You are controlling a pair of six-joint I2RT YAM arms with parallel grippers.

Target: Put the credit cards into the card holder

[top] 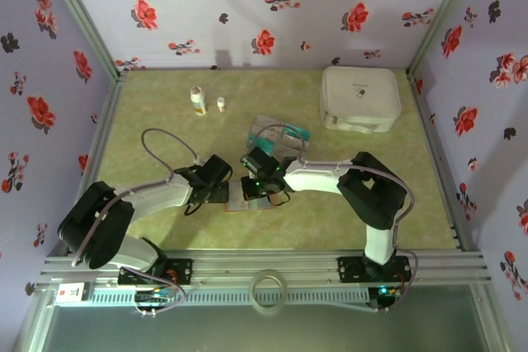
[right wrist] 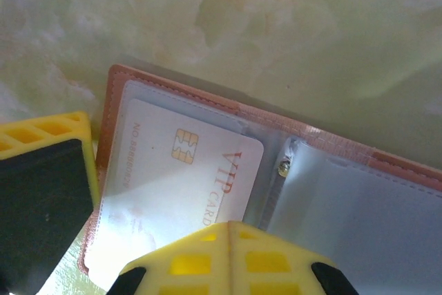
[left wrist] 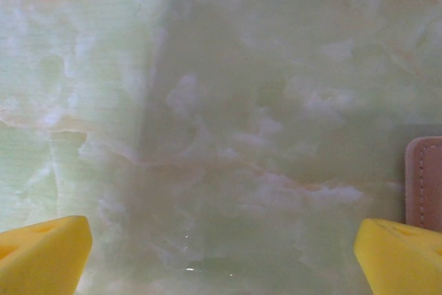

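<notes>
Lab booth, judging by floral walls (top: 272,14) and aluminium frame (top: 247,263)

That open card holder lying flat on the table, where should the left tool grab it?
Probably the stitched leather edge of the card holder nearest the open left tool, coming in low from that side: it lies flat and open, so only that rim can be pinched.

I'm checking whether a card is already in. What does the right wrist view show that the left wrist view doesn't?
Right wrist, not left: the holder lies open, with a white card marked VIP, chip showing, in a clear sleeve.
Left wrist, not right: the left gripper, jaws wide open over bare table.
Both: the holder's pinkish edge and the green marbled table.
</notes>
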